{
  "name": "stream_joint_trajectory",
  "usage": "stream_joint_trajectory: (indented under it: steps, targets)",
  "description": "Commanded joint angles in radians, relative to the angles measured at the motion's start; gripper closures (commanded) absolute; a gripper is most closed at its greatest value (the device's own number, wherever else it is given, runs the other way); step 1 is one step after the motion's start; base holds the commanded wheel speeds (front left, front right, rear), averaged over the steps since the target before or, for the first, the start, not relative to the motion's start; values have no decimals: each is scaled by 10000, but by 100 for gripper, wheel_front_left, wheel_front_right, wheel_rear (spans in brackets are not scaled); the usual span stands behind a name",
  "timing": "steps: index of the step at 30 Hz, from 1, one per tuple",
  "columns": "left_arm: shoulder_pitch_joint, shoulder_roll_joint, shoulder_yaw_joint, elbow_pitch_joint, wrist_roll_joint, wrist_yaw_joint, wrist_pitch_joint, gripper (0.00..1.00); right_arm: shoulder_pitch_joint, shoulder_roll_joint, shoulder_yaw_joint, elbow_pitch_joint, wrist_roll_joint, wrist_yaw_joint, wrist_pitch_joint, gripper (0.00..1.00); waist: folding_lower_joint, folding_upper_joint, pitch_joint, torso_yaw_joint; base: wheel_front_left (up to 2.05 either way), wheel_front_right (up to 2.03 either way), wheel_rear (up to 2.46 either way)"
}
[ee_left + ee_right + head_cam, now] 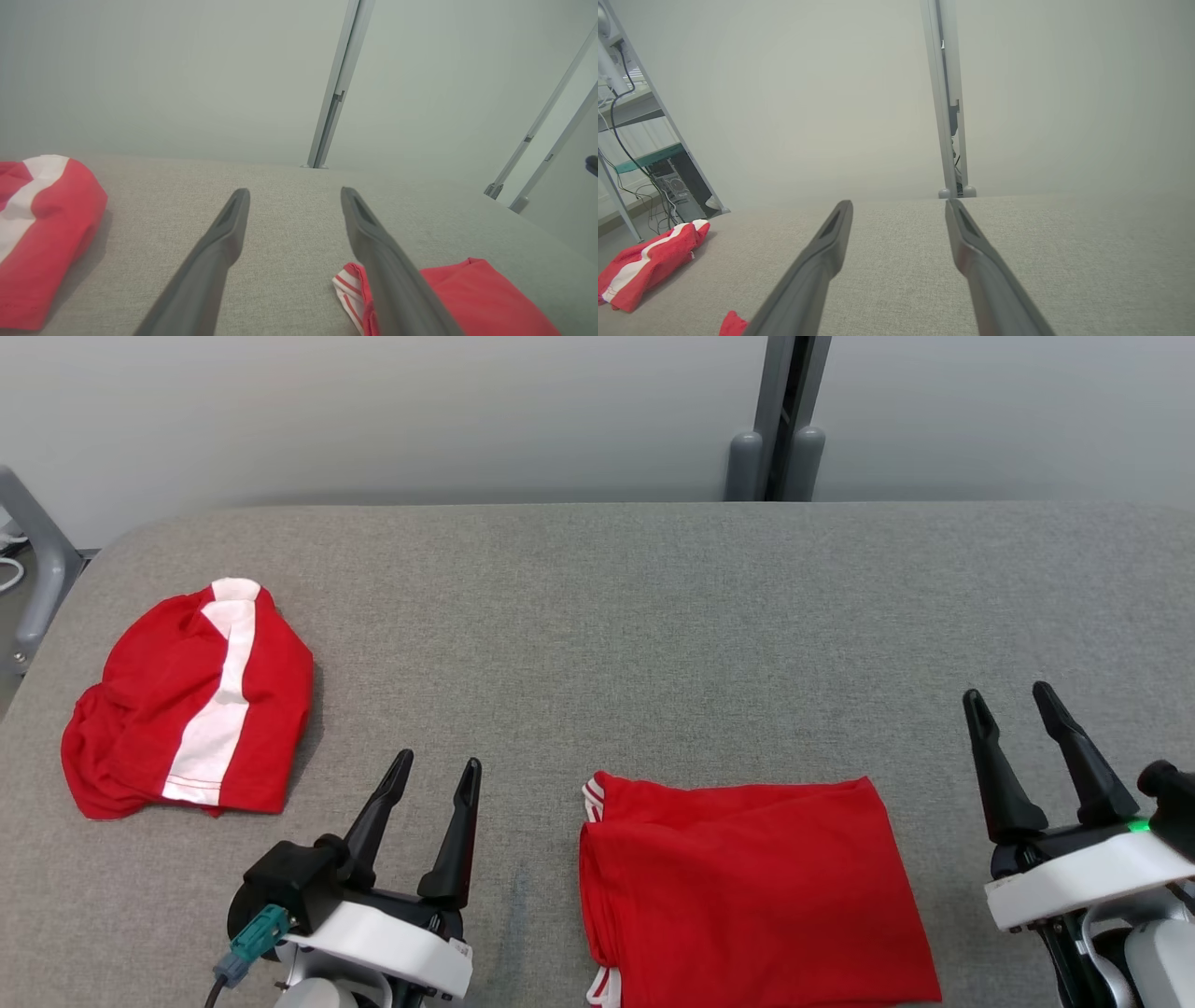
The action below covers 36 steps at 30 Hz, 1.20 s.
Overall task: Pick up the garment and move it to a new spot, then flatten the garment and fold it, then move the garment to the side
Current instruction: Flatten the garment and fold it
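Folded red cloth garment flat on grey fabric worktop, at near edge, between arms; long axis seems left-right. Left jaws beside its striped-hem end, right jaws beside opposite end, about equally near. Both pairs fully open, empty.

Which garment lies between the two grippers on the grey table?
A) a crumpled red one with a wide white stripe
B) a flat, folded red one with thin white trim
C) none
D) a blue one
B: the folded red garment lies flat between the left gripper and the right gripper, both with jaws open and empty; the crumpled striped garment sits far to the left.
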Motion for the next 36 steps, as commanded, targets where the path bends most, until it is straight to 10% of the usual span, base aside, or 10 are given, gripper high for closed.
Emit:
stream_joint_trajectory:
  steps: [1, 12, 36]
  targets:
    - [-38, 34, 55, -76, -20, 6, -42, 0, 154, 0, -103, 114, -341, -1, -272, 0, 0, 0, 6, -47, 0, 0, 0]
    - [141, 33, 271, -782, 74, 245, -42, 0, 627, 937, -1580, 263, -2536, -2, -1046, 0, 0, 0, 53, -221, 0, 0, 0]
    - [761, 35, 176, -1313, 548, 442, -42, 0, 934, 1490, -2102, -72, -3143, -2, -1049, 0, 0, 0, -155, -55, 0, 0, 0]
